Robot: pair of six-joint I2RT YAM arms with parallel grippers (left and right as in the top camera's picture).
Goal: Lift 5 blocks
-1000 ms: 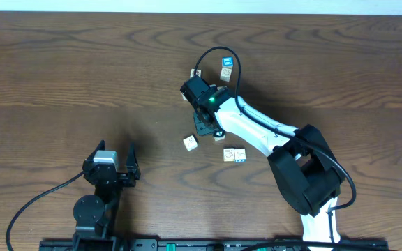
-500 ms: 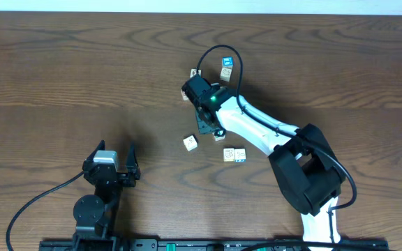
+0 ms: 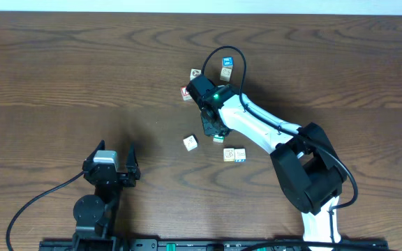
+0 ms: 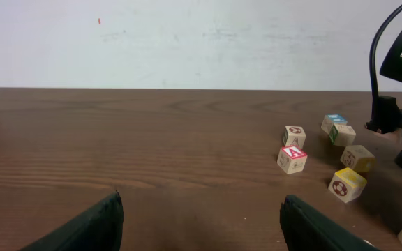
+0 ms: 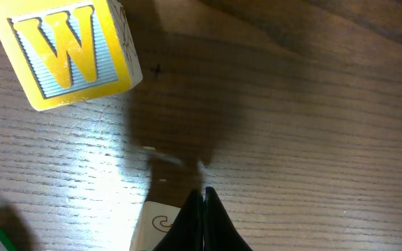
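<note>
Seen from the right wrist, a block with a yellow "W" (image 5: 68, 52) lies flat, up and left of the right gripper (image 5: 202, 202) and apart from it, while a pale cream block (image 5: 160, 226) sits just beside the shut tips. From overhead, a green-marked block (image 3: 218, 138) sits right at the gripper. A pale-topped block (image 3: 190, 143) lies a little apart, and a yellowish block (image 3: 229, 154) and a blue-marked block (image 3: 240, 155) lie side by side nearby.

The right gripper (image 3: 213, 130) slides a touch to the right, its jaws closing completely. The red-marked block (image 3: 186, 93) comes out from under the wrist.
</note>
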